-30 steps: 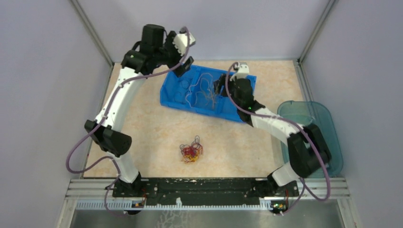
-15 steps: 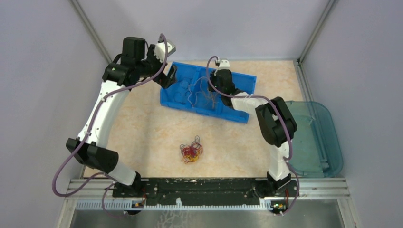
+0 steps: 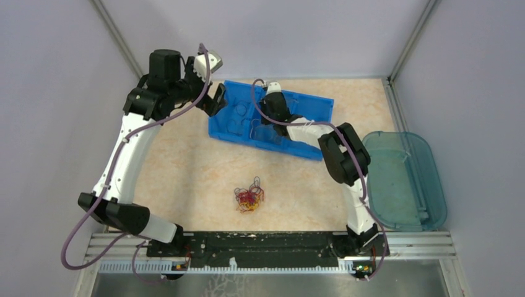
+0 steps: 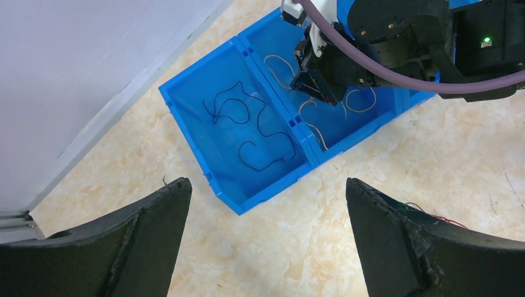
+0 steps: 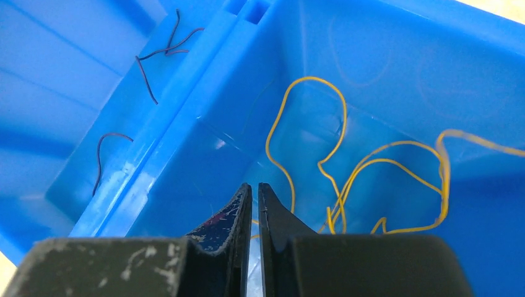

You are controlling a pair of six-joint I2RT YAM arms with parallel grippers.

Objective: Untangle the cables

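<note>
Blue plastic surrounds the trouble spot. The right gripper (image 5: 254, 192) is deep in the middle pocket of the blue bin (image 3: 312, 104), with its 2 fingers pressed almost together, only a sliver of gap between them, just above the bin floor. Yellow strands (image 5: 319, 164) lie looped right beside and behind the tips. A fleck of yellow shows at the gap, but I cannot tell whether a strand is pinched or merely lies behind.

The left gripper (image 4: 267, 185) hangs spread wide and empty above the bin's left end, where dark strands (image 4: 259, 124) lie in the neighbouring pocket. The unsorted knot of cables (image 3: 249, 199), red, yellow and dark, sits on the table (image 3: 186, 167), well apart from the bin and between the 2 arms.

- **Snagged strand:** If a strand is caught in the closed fingers, lifting away would probably drag it out. The yellow loops cross one another, so 1 snagged wire could pull several over the divider (image 5: 186, 93) or onto the table.
- **Pushing down:** The tips look so close to the floor that a further push could shove or tip the light bin.
- **Bare fingers:** If nothing is held, the only cost is wasted motion.
- **The knot:** Grabbing it as a lump rather than by 1 strand would likely tighten it.
</note>
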